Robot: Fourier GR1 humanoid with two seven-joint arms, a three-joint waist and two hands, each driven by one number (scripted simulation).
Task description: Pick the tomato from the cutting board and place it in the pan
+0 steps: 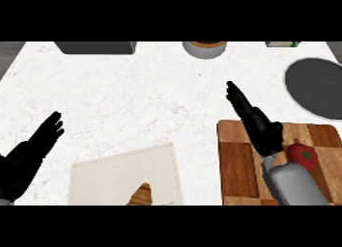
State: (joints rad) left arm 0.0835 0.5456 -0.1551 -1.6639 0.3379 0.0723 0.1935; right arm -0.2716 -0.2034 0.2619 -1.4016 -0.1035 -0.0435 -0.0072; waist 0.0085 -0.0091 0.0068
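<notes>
Bench (131,96): we see a white marbled top that carries everything in the head view.
Cutting board (238,169): we find a wooden checkered board at the lower right of the bench, running down to the view's lower edge.
Tomato (304,157): we see it red with a green stem, lying on the cutting board toward its right side, just beside the right forearm and partly hidden by it.
Pan (320,88): we see a dark round pan at the bench's right edge, beyond the board and apart from it.
Right robot hand (256,120): we see its fingers straight and held together, pointing away up the bench; it holds nothing, sits over the board's far edge, and is left of the tomato without closing on it.
Left robot hand (33,147): we see it at the lower left edge, fingers up and relaxed, resting and holding nothing.
Pale mat (109,178): we see it lying flat between the two arms, with a croissant (142,195) at its near edge.
Far edge: we make out a dark box (95,47), a round bowl (205,48) and a small item at the top right that we cannot tell.
</notes>
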